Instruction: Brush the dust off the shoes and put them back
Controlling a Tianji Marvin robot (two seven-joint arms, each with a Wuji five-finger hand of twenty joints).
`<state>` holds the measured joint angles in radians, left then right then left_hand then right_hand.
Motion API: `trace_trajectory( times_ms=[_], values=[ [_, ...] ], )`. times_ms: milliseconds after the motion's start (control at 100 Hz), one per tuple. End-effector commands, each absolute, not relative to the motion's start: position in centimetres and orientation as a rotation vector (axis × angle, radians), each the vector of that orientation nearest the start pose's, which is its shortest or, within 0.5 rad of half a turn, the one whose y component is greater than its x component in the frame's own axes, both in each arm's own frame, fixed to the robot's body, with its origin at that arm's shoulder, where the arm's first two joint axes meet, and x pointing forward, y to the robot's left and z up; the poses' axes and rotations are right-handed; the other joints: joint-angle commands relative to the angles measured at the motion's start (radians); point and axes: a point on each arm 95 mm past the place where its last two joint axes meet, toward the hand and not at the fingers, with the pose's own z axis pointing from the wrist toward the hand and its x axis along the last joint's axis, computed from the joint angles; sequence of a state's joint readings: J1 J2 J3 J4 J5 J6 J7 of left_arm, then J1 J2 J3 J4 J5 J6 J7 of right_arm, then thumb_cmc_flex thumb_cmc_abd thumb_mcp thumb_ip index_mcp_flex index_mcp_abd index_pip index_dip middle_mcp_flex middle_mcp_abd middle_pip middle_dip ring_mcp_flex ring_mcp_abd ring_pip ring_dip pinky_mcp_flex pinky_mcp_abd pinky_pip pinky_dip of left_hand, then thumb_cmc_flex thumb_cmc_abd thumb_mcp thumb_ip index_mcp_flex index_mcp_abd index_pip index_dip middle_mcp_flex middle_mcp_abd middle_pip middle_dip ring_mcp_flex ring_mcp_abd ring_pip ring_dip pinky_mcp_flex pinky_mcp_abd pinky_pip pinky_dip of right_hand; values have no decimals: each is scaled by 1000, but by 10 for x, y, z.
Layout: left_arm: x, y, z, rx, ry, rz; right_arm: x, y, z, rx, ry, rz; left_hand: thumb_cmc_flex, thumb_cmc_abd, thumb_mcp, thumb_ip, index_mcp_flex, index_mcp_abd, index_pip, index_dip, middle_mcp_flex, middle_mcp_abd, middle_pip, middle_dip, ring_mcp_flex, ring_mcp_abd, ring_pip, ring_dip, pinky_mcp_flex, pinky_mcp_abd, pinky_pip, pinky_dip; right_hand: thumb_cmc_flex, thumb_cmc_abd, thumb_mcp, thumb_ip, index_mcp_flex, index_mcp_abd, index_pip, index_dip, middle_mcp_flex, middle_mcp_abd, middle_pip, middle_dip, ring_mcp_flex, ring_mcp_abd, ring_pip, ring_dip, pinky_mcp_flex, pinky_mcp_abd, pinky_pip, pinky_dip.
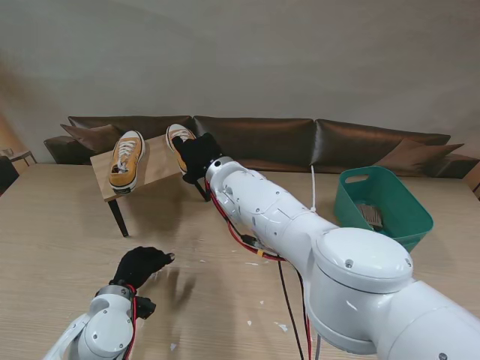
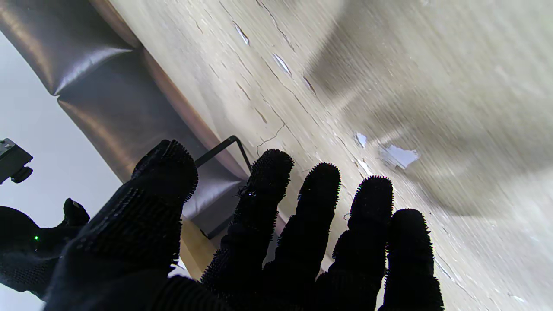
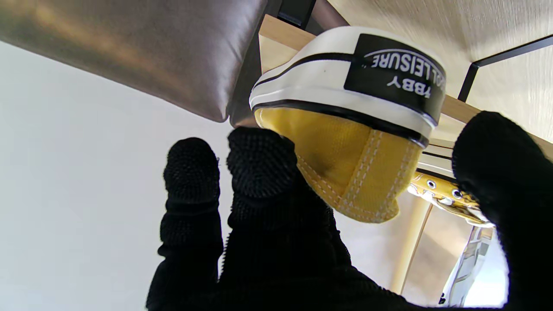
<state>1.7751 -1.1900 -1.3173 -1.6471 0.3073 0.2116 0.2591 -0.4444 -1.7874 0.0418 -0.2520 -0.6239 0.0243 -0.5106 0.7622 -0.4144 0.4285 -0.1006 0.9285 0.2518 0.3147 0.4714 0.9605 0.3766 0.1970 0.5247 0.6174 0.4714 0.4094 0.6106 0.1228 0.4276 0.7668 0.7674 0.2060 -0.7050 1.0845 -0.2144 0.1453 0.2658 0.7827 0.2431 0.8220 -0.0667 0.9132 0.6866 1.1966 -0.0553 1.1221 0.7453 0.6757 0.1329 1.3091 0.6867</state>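
Stand view: right hand (image 1: 196,154) clamped on right shoe (image 1: 178,137) heel at shelf (image 1: 154,169); left hand (image 1: 139,264) empty, fingers apart.

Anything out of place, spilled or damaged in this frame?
Small white scraps lie scattered on the wooden table near me, looking like litter or chipped surface. Otherwise nothing stands out: one yellow sneaker sits on the little stand, and the right robot hand is at the other sneaker's heel.
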Motion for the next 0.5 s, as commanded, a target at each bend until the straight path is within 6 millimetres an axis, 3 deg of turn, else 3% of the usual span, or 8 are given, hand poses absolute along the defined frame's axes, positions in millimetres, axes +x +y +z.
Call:
trace_trajectory(
  times_ms=[0, 490],
  values=[
    [349, 29, -373, -2046, 704, -1583, 586, 259, -234, 445, 1620, 1477, 18, 38, -20, 30, 25, 13, -1, 7, 23, 6, 5, 18, 29, 26, 24, 16, -12, 5, 39, 7, -27, 14, -9, 23, -46, -13, -11, -18, -18, 29, 5, -15, 0, 13, 18, 9, -57, 33, -10, 12],
    [350, 27, -376, -2060, 713, -1587, 589, 257, -224, 462, 1562, 1519, 19, 39, -22, 31, 29, 13, 1, 8, 30, 5, 6, 21, 34, 30, 26, 17, -8, 6, 44, 5, -51, 66, -50, 25, -56, -36, -7, -34, -28, 33, 3, -17, -6, 17, 8, 4, -58, 31, -14, 19]
  ],
)
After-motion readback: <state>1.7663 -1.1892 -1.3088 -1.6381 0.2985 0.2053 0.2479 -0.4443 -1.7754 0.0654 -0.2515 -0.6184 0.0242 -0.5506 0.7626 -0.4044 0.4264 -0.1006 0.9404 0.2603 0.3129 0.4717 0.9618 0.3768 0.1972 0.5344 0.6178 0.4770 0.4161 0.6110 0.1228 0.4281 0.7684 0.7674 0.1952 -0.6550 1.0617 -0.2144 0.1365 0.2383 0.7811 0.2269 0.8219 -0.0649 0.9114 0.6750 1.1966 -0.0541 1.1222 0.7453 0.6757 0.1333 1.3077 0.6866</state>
